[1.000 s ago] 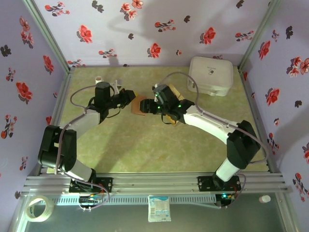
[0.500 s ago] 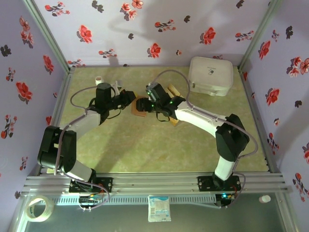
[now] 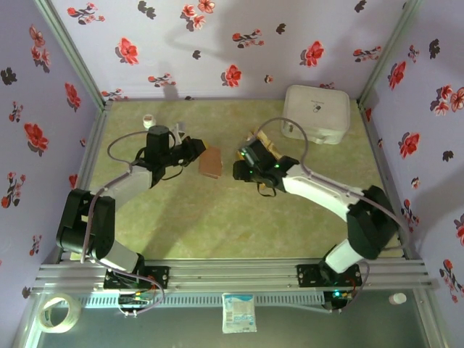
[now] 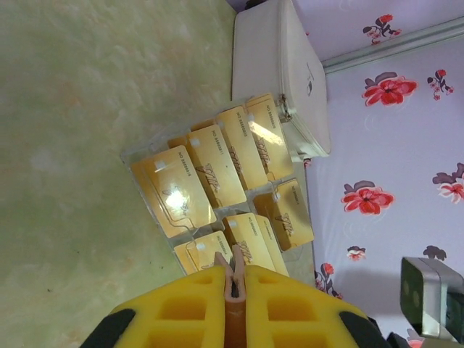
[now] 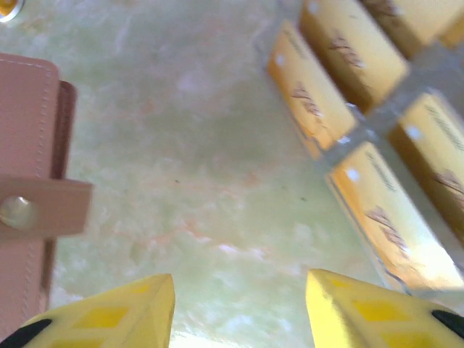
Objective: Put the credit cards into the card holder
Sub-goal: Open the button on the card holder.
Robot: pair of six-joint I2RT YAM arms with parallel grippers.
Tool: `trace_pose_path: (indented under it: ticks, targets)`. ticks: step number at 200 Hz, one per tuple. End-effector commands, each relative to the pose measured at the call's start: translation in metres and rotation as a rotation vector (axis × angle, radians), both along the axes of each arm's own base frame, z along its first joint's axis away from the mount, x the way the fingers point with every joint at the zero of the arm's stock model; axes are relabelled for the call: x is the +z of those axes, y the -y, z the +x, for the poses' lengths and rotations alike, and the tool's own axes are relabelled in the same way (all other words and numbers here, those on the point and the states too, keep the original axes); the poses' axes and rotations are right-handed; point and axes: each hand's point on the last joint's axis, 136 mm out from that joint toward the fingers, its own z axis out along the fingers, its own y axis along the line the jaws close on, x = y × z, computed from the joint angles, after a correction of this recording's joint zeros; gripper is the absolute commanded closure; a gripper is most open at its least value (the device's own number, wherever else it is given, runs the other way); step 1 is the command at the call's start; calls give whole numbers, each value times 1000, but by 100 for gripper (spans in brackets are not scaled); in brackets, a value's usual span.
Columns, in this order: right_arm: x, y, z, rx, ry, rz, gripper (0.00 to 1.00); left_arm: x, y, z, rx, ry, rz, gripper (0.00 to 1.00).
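My left gripper (image 3: 196, 154) is shut on one edge of the reddish-brown card holder (image 3: 210, 163), and the yellow fingers (image 4: 196, 297) pinch that edge (image 4: 234, 290) between them. In the right wrist view the card holder (image 5: 25, 217) sits at the left with its snap strap (image 5: 36, 209) across it. Several tan-orange credit cards (image 4: 217, 170) stand in a clear rack, also seen as credit cards (image 5: 341, 109) on the right and credit cards (image 3: 261, 138) behind my right arm. My right gripper (image 3: 236, 170) is open with nothing in it, its fingertips over bare table (image 5: 238, 279) between holder and rack.
A big white rounded box (image 3: 315, 114) stands at the back right, just behind the rack, and appears as the white box (image 4: 279, 72) in the left wrist view. A small white object (image 3: 148, 118) lies at the back left. Flowered walls close the table on three sides.
My right gripper has pulled back to the right, away from the card holder, and its jaws have narrowed somewhat. The left gripper has stayed shut on the holder, nearly still.
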Motion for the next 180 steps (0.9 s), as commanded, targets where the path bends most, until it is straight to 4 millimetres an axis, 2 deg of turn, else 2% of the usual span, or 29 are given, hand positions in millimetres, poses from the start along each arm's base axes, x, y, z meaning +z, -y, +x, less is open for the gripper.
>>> trace_pose_path:
  ticks: [1, 39, 67, 81, 121, 133, 166, 180]
  targets:
    - [34, -9, -6, 1, 35, 138, 45, 10, -3, -1, -8, 53, 11, 100]
    - [51, -42, 4, 55, 20, 286, 40, 9, -3, -1, -10, 52, 14, 100]
    - [52, -64, 16, 78, 1, 323, 40, 11, -3, -2, -11, 54, 16, 100]
    - [44, -69, 21, 80, -14, 312, 41, 12, -3, -2, -11, 55, 14, 100]
    - [15, -64, 30, 47, -46, 264, 63, 13, -2, -3, -11, 55, 13, 100]
    - [11, -60, 33, 33, -49, 257, 73, 13, -1, -3, -11, 54, 11, 100]
    - [15, -53, 35, 24, -33, 269, 99, 7, 1, -4, -16, 46, 15, 100]
    - [21, -53, 33, 33, -26, 285, 100, 3, 1, -3, -13, 38, 16, 100]
